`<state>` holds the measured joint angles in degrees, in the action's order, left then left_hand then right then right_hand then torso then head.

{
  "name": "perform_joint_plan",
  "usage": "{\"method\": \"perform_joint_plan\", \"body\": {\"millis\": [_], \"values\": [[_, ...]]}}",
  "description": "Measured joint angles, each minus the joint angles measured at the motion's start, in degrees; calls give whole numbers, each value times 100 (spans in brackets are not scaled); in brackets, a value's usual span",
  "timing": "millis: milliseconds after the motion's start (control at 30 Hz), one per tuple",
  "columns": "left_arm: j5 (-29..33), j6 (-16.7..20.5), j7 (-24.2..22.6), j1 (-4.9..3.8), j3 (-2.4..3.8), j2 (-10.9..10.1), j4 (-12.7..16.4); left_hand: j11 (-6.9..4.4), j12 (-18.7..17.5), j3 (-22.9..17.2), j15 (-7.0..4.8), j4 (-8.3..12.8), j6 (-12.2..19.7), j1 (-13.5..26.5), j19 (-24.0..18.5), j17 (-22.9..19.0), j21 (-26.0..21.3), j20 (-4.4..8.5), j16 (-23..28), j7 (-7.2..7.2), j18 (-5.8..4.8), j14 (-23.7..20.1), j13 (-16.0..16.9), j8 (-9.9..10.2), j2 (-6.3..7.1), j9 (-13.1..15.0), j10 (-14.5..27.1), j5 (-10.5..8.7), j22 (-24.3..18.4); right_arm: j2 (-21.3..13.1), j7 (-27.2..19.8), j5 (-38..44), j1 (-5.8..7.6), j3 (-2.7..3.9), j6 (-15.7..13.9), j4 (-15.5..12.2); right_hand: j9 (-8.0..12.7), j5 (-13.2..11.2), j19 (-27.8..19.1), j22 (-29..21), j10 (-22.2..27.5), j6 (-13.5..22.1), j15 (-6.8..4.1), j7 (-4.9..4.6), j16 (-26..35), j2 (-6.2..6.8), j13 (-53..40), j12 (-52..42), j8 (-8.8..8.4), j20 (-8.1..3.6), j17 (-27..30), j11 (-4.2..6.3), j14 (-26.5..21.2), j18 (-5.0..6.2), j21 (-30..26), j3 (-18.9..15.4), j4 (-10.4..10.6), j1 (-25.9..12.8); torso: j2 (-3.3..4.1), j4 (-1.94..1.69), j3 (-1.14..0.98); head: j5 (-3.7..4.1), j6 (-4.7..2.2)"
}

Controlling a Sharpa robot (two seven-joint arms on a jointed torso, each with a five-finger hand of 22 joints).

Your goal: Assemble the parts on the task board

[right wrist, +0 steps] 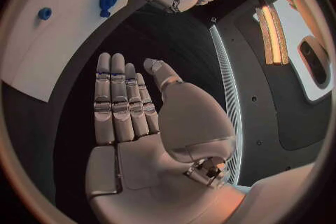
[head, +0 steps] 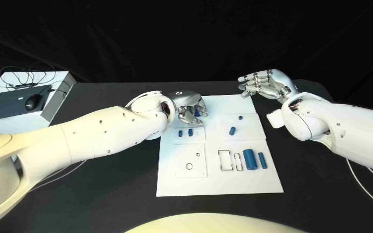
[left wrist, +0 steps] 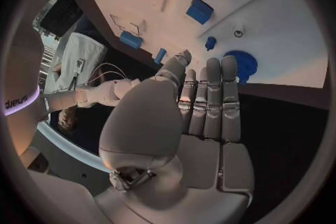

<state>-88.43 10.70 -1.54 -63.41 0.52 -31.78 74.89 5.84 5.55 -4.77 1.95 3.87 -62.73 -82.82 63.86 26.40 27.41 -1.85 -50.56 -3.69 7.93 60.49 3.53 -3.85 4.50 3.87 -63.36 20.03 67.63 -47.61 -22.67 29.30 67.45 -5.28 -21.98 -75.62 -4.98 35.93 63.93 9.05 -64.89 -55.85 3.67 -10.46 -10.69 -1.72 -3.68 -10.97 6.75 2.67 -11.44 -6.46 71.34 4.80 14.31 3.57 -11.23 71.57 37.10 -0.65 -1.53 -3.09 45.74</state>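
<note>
The left hand (head: 186, 109) hangs over the far left corner of the task board (head: 220, 182). In the left wrist view its fingers (left wrist: 210, 95) lie straight and side by side with the thumb alongside, grasping nothing, their tips near the board's edge beside a round blue part (left wrist: 240, 64). In the head view the hand's silver back hides what lies right under it, so whether the fingertips touch the board cannot be told.

The right hand (head: 266, 86) hovers off the board's far right corner, over the black bench (head: 116, 190). Its fingers (right wrist: 115, 101) are likewise straight and released, holding nothing, well apart from the parts.

On the white board, two small blue pegs (head: 185, 133) lie just beside the left hand. A short blue peg (head: 232, 131) lies near the middle, and a tiny blue piece (head: 241, 117) sits farther back. Toward the near right, a thick blue cylinder (head: 250, 159) and a thinner blue bar (head: 263, 160) lie side by side, close to each other, next to rectangular outlines (head: 225, 160) on the board. A small ring mark (head: 189, 166) shows on the near left panel.

At the bench's far left corner sits a white box (head: 58, 95) with a black mouse (head: 31, 102) and cables on top.
</note>
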Motion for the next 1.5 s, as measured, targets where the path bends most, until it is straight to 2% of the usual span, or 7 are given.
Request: {"method": "perform_joint_plan", "body": {"millis": [67,467,800,1067,1333,1433,1500], "values": [[-85,0,11,0,-2,53,-43,0,0,-40,-7,-9,-14,6,0,37,81,-1,-241,14,43,-7,0,0,6,0,0,0,132,1,0,-1,0,0,0,-3,0,0,0,11,0,-1,0,1,0,0,0,0,0,0,0,0,0,0,33,0,0,0,0,0,-1,3,1],[-379,-120,105,0,-14,274,-307,-13,27,-206,-32,-16,-163,58,43,-75,371,41,-1148,-12,50,-73,0,0,57,-3,-58,0,578,15,-3,-4,0,0,1,-11,0,0,0,20,0,-7,0,7,0,0,0,0,0,0,2,0,0,0,33,-11,12,0,-4,-5,-2,9,10],[-515,-201,153,1,-52,371,-506,-18,27,-300,-41,15,-216,66,43,-350,377,40,-1380,-32,47,-122,1,0,65,-8,-84,0,732,20,-4,-5,0,-1,1,-16,0,0,0,22,0,-7,0,8,0,0,0,0,0,0,5,0,0,0,33,-17,17,0,-5,-6,-3,15,18],[-558,-289,169,0,-70,431,-614,-19,27,-316,-20,31,-42,134,42,-415,377,40,-1447,-19,44,-143,1,0,134,-15,-108,0,736,21,-4,-6,0,0,1,-23,0,0,1,22,0,-8,0,8,0,0,0,0,0,1,4,0,0,0,33,-17,17,0,-5,-5,-5,18,31],[-559,-333,173,0,-80,447,-683,-19,27,-298,-20,14,-21,134,42,-459,354,40,-1525,-40,43,-143,1,0,133,-14,-107,0,736,21,-5,-7,0,0,1,-31,-1,0,1,21,0,-8,0,9,0,0,0,0,0,1,4,0,0,0,33,-16,17,0,-7,-6,-6,18,43],[-558,-343,173,0,-86,457,-706,-61,60,-323,-21,-10,-12,134,42,-459,354,40,-1585,-49,43,-143,1,0,133,-14,-170,0,735,20,-5,-7,0,0,1,-34,-1,0,1,41,0,-8,0,9,0,0,0,0,0,1,3,0,0,0,65,-16,17,0,-7,-8,-6,19,43],[-558,-346,173,0,-91,474,-720,-113,55,-357,-83,-18,-12,134,44,-459,354,41,-1596,-49,43,-175,1,0,133,-15,-241,1,735,20,-5,-7,0,0,1,-36,-1,0,1,41,0,-8,0,9,0,0,0,0,0,1,3,0,0,0,65,-16,17,0,-6,-8,-6,24,43]]}}
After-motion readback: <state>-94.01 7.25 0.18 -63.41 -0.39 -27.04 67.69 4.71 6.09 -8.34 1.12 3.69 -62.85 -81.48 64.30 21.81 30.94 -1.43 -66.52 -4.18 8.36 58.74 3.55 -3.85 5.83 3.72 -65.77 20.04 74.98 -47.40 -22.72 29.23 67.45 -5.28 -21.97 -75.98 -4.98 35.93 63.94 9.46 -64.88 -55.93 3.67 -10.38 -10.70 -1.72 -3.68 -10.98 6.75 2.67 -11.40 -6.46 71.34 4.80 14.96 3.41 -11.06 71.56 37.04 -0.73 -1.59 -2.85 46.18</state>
